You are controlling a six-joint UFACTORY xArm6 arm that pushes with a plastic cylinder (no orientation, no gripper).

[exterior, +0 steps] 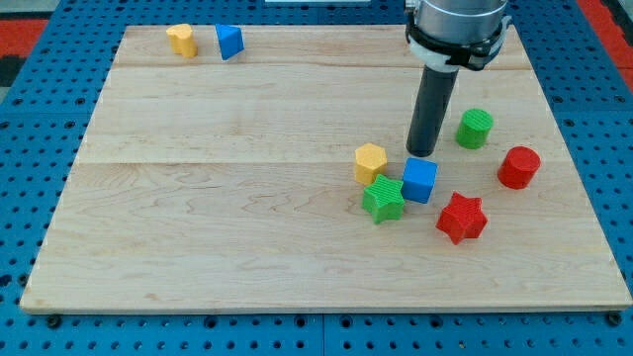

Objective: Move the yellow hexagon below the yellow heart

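Observation:
The yellow hexagon (370,162) sits right of the board's middle, touching the green star (383,200) just below it. The yellow heart (181,41) lies far off at the view's top left, next to a blue block (229,42). My tip (422,153) stands to the right of the yellow hexagon, with a gap between them, and just above the blue cube (419,180).
A green round block (475,129) and a red round block (518,167) lie to the right of my tip. A red star (462,218) lies at the lower right. The wooden board (198,218) rests on a blue pegboard.

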